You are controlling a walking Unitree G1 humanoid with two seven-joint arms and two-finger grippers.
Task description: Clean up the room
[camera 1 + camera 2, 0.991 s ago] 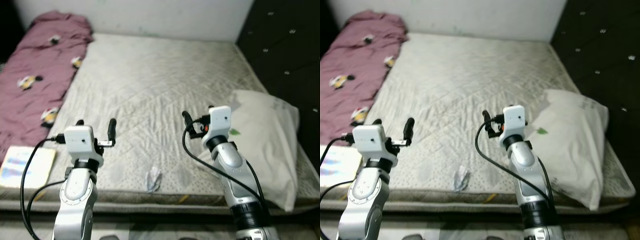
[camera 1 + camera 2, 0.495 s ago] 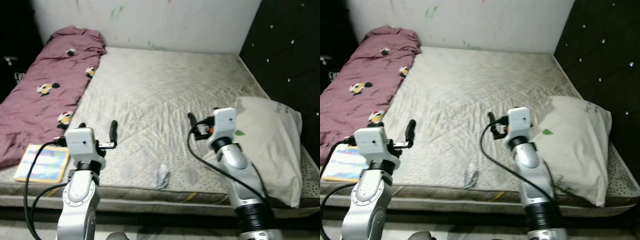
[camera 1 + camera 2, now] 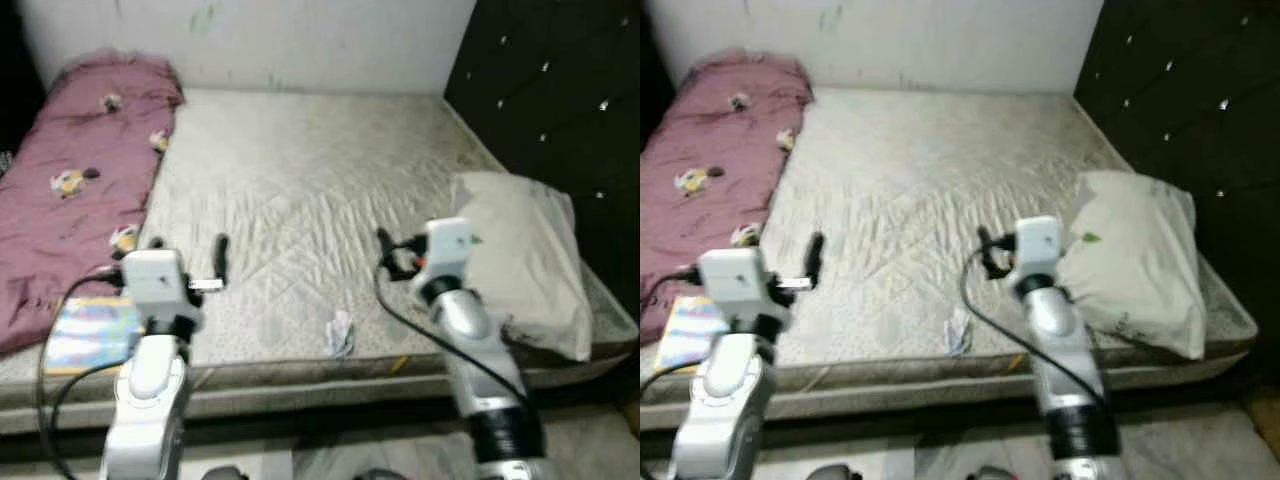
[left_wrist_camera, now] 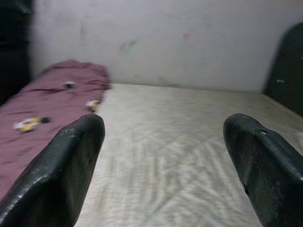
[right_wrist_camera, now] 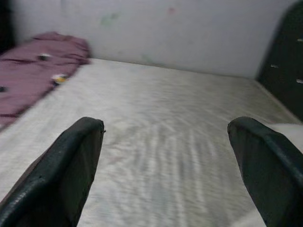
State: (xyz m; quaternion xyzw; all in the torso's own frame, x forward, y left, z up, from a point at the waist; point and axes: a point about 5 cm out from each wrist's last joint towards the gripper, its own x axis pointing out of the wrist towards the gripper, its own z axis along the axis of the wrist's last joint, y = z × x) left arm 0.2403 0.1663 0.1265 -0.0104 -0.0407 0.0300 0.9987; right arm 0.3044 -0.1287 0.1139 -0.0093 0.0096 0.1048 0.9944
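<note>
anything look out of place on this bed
Yes. A crumpled scrap of paper lies near the mattress's front edge, between the two raised grippers. A colourful book sits at the front left corner beside the bunched maroon blanket. The pillow lies near the right edge.

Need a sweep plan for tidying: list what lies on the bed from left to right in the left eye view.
Maroon blanket → colourful book → crumpled wrapper → white pillow.
</note>
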